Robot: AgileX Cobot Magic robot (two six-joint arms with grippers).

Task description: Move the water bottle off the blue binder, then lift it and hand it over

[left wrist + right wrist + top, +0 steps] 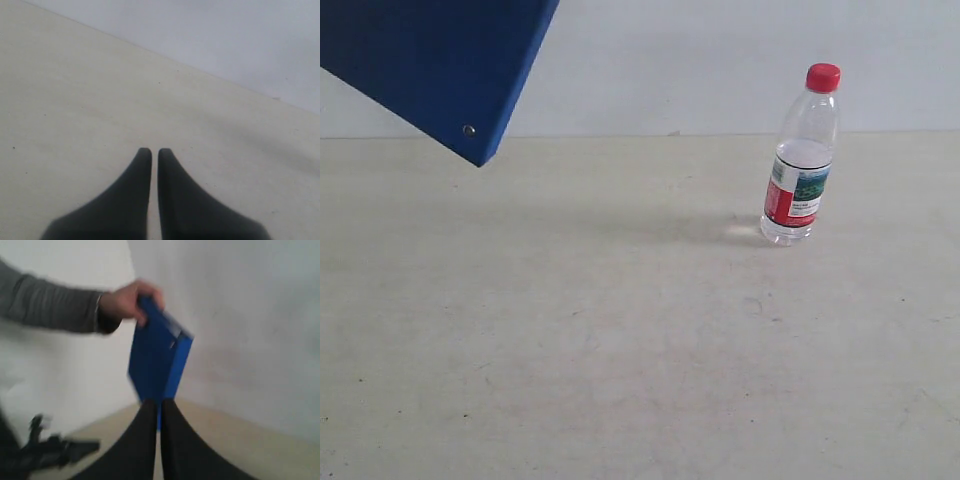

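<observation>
Exterior crops the blue binder (440,60) at the top and left edges, one corner showing. Right wrist view is blurred: hand (131,302) soft, binder end hidden behind right gripper (160,401), dark object (55,450) unidentifiable. Water bottle (800,160) label print is unreadable.

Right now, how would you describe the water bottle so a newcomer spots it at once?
On the pale tabletop, look right, near the white wall. A small clear plastic bottle stands upright there. Its red screw cap and red, white and green label band set it apart from the flat deep blue binder up in the air at upper left.
</observation>
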